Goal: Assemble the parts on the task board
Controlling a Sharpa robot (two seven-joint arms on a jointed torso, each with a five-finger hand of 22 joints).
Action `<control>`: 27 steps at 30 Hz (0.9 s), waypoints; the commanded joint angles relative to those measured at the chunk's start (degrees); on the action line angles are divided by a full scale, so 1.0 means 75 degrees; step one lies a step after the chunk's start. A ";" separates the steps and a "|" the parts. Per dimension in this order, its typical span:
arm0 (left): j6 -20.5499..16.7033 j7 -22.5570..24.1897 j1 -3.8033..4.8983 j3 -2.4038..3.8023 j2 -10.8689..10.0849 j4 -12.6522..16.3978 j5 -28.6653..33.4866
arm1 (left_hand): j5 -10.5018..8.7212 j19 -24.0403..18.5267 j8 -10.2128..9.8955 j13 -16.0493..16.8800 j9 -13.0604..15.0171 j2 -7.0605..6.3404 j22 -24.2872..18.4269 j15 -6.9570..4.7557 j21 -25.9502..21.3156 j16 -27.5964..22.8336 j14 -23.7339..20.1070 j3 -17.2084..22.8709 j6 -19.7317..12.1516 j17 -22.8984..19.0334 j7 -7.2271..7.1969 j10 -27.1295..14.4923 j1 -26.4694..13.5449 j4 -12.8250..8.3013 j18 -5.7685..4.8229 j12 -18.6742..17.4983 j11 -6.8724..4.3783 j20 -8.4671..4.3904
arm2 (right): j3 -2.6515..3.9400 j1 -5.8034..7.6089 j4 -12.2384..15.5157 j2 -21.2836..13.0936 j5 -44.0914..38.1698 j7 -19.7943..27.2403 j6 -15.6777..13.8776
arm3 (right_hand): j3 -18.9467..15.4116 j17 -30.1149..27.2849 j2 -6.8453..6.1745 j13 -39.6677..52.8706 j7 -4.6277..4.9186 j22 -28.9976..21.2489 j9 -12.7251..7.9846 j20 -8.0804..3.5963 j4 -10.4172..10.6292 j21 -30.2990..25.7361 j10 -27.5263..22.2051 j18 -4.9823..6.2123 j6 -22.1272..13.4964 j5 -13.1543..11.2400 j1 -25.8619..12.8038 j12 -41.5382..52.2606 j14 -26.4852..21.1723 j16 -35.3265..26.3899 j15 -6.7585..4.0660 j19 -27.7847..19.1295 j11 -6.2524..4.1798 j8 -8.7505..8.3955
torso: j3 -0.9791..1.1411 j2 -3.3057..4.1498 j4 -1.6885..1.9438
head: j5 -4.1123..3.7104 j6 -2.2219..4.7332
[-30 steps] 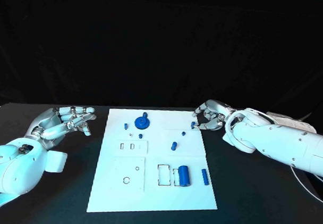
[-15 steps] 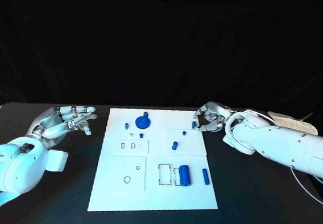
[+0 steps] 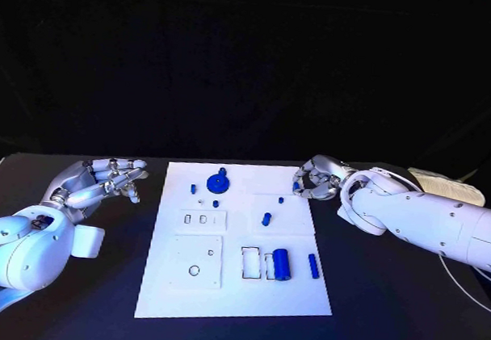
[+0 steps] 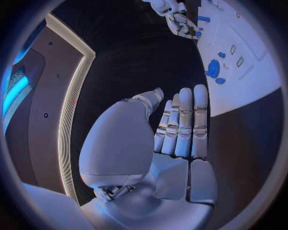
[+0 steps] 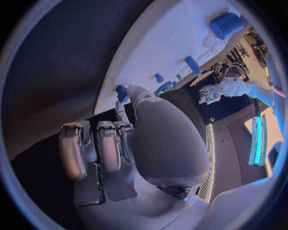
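The white task board [image 3: 233,295] lies in the middle of the black table. On it are a blue gear-like disc [image 3: 216,185], several small blue pegs such as one at mid-board [image 3: 267,218], a blue cylinder [image 3: 281,264] and a slim blue pin [image 3: 313,265]. My right hand [image 3: 318,179] hovers at the board's far right corner and pinches a small blue part [image 5: 122,92] between thumb and a fingertip. My left hand [image 3: 102,180] is open with straight fingers [image 4: 183,122] over the table, left of the board and apart from it.
The board [image 4: 252,62] with its blue disc [image 4: 213,68] lies beyond my left fingertips. A cut-out plate with a round hole [image 3: 194,270] sits on the board's near left. Black table surrounds the board on all sides.
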 commanded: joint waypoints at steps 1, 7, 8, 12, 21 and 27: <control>0.0119 0.0041 0.0000 0.0004 0.0014 0.0008 -0.0019 | -0.0002 -0.0055 0.0019 -0.0006 0.0008 0.0006 0.0007 0.0007 0.0027 0.0025 -0.0043 0.0016 -0.0050 0.0008 0.0008 -0.0044 -0.0076 -0.0039 0.0104 0.0018 0.0012 0.0006 | -0.0008 -0.0017 -0.0005 0.0021 -0.0015 -0.0021 0.0112 | 0.0097 0.2013 0.0104 0.2007 -0.0018 0.1879 0.0006 -0.0033 0.0004 0.0028 0.0785 -0.0070 0.0096 0.0033 0.0005 0.0016 0.0782 0.0049 -0.0053 0.0724 -0.0021 0.0041 | -0.0006 -0.0002 0.0004 | 0.0002 -0.0007; 0.0112 0.0032 0.0000 0.0004 0.0010 0.0005 -0.0019 | -0.0002 -0.0065 0.0020 -0.0006 0.0009 0.0012 0.0015 0.0010 0.0040 0.0032 -0.0046 0.0025 -0.0054 0.0009 0.0011 -0.0052 -0.0084 -0.0044 0.0105 0.0023 0.0015 0.0008 | -0.0008 -0.0019 -0.0035 0.0038 -0.0015 -0.0030 0.0148 | 0.0270 0.2013 0.0203 0.2007 -0.0044 0.1889 0.0005 -0.0059 0.0013 0.0038 0.0785 -0.0073 0.0181 0.0013 0.0044 0.0016 0.0782 0.0049 -0.0075 0.0730 -0.0047 0.0074 | -0.0005 -0.0001 -0.0003 | 0.0004 -0.0007; 0.0111 0.0031 0.0000 0.0004 0.0009 0.0006 -0.0019 | -0.0002 -0.0065 0.0020 -0.0006 0.0009 0.0012 0.0015 0.0010 0.0040 0.0032 -0.0046 0.0025 -0.0054 0.0009 0.0011 -0.0052 -0.0084 -0.0044 0.0105 0.0023 0.0015 0.0008 | -0.0008 -0.0019 -0.0038 0.0040 -0.0015 -0.0030 0.0151 | 0.0291 0.2013 0.0213 0.2007 -0.0048 0.1887 0.0006 -0.0061 0.0014 0.0036 0.0785 -0.0072 0.0196 0.0010 0.0046 0.0016 0.0782 0.0049 -0.0079 0.0729 -0.0050 0.0081 | -0.0006 0.0000 -0.0004 | 0.0004 -0.0008; 0.0109 0.0026 0.0000 0.0004 0.0007 0.0008 -0.0019 | -0.0001 -0.0067 0.0021 -0.0006 0.0010 0.0018 0.0017 0.0009 0.0042 0.0034 -0.0047 0.0030 -0.0055 0.0009 0.0011 -0.0054 -0.0082 -0.0045 0.0105 0.0024 0.0015 0.0009 | -0.0008 -0.0019 -0.0046 0.0046 -0.0015 -0.0034 0.0130 | 0.0460 0.2013 0.0302 0.2007 -0.0089 0.1891 0.0016 -0.0090 0.0021 0.0040 0.0785 -0.0073 0.0302 -0.0004 0.0045 0.0016 0.0782 0.0049 -0.0111 0.0731 -0.0086 0.0134 | -0.0008 -0.0006 0.0000 | 0.0007 -0.0017; 0.0103 0.0020 -0.0001 0.0004 -0.0001 0.0004 -0.0019 | -0.0001 -0.0067 0.0021 -0.0006 0.0010 0.0018 0.0017 0.0009 0.0042 0.0034 -0.0047 0.0030 -0.0055 0.0009 0.0011 -0.0054 -0.0082 -0.0045 0.0105 0.0024 0.0015 0.0009 | -0.0008 -0.0019 -0.0045 0.0053 -0.0101 0.0092 -0.0214 | 0.0640 0.2013 0.0357 0.2007 -0.0155 0.1964 0.0043 -0.0120 -0.0034 0.0117 0.0785 -0.0096 0.0440 -0.0047 0.0076 0.0016 0.0782 0.0049 -0.0141 0.0774 -0.0147 0.0226 | -0.0010 -0.0007 0.0003 | 0.0016 -0.0021; 0.0100 0.0020 -0.0001 0.0004 -0.0003 0.0003 -0.0019 | -0.0001 -0.0067 0.0021 -0.0006 0.0010 0.0018 0.0017 0.0009 0.0042 0.0034 -0.0047 0.0030 -0.0055 0.0009 0.0011 -0.0054 -0.0082 -0.0045 0.0105 0.0024 0.0015 0.0009 | -0.0007 -0.0019 0.0049 0.0074 -0.0250 0.0269 -0.0715 | 0.0966 0.2013 0.0390 0.2007 -0.0233 0.2008 0.0086 -0.0166 -0.0119 0.0165 0.0785 -0.0111 0.0613 -0.0390 0.0042 0.0016 0.0782 0.0049 -0.0191 0.0801 -0.0217 0.0367 | -0.0003 -0.0007 -0.0003 | 0.0021 -0.0010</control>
